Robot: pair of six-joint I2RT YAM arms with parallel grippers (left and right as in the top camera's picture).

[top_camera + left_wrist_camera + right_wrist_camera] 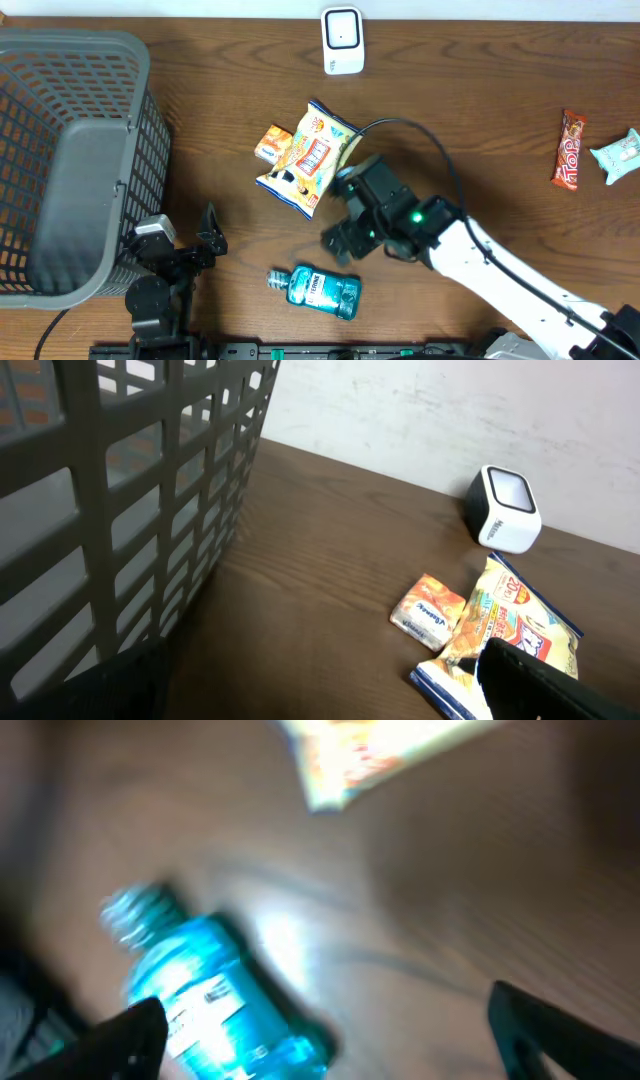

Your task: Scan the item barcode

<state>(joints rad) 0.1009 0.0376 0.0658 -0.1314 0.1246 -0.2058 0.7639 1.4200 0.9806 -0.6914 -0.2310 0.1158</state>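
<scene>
Nearest, a teal bottle [318,291] lay on its side on the desk [200,120], a little left of centre, cap pointing left. It looked full of teal liquid. At the near left, the left arm sat folded close to its base by the near right corner of the basket [70,110]. The left gripper [310,695] was well above the desk and aimed far-right, its jaws wide apart and empty.

Just beyond the bottle hung the right gripper [338,245], jaws spread wide with nothing between them. The blurred wrist view put the bottle below it, close to one finger; whether they touched could not be told. The right arm reached in from the near right corner, slanting far-left across the desk, with a green light on its wrist. A black cable [420,135] arched above it.

The grey mesh basket stood upright along the left side, its solid floor in plain view from overhead.

Farther on, mid-desk, lay a snack bag [310,160], with an orange packet [272,143] just beside it on the left. Well off to the right lay a red bar [569,150] and a pale pouch [620,155], side by side. Farthest, at the far edge near centre, stood the white scanner [342,42], well apart from the bottle.
</scene>
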